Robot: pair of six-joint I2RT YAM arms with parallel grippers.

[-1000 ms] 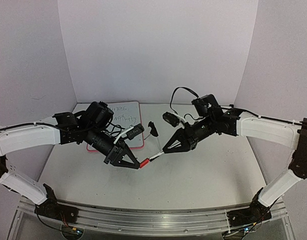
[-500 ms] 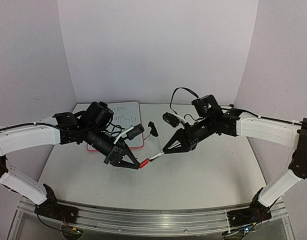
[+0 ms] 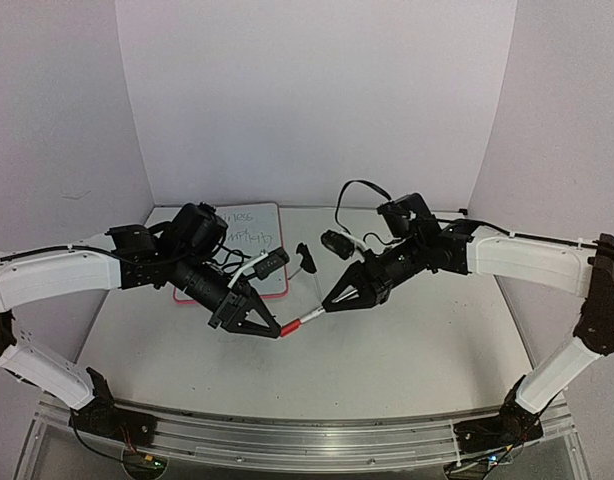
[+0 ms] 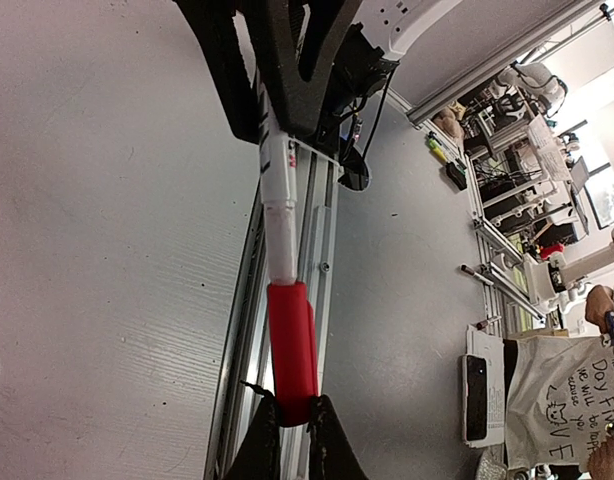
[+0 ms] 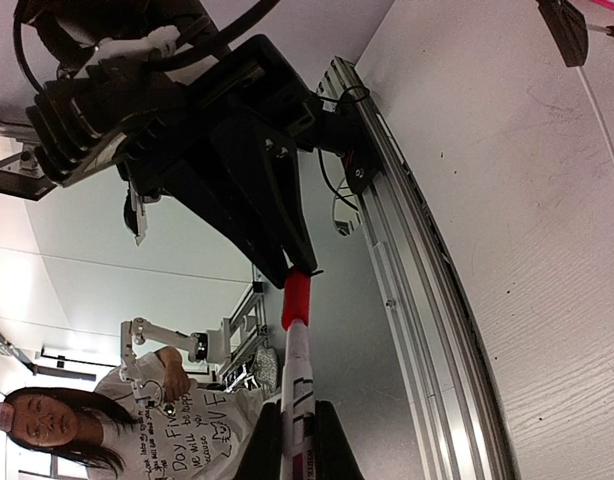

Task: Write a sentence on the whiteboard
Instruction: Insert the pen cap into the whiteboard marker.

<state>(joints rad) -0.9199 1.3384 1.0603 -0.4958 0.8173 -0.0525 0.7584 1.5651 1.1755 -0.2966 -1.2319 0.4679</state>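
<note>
White-walled booth, pale grey bench (image 3: 407, 360). Looks like the pen-capping step, late in the task.

Gripping the marker (image 3: 305, 317) end to end above the bench:
- left claw (image 3: 278, 328) pinched shut on the red cap (image 4: 290, 345)
- right claw (image 3: 328, 305) pinched shut on the white barrel (image 4: 279, 200)

Cap and barrel in line, apparently meeting. Can't tell whether fully seated.

Whiteboard (image 3: 259, 214) behind the left claw, on the far side of that arm and mostly hidden by it. Sentence (image 3: 245, 230) on the board in two lines of thin strokes, too small to read from the top view. Judging from that, writing done or nearly so. Could equally be an uncap for more writing, can't rule that out.

Next move:
- **If capping:** push the claws toward each other along the pen axis, keep both ends coaxial, stop on seating. Then release one end and set the pen down on the bench, clear of the board.
- **If uncapping:** pull straight apart, no off-axis twist.

Risk: thin pinch at the cap's end in the left claw, easy to slip or cock sideways under push.
</note>
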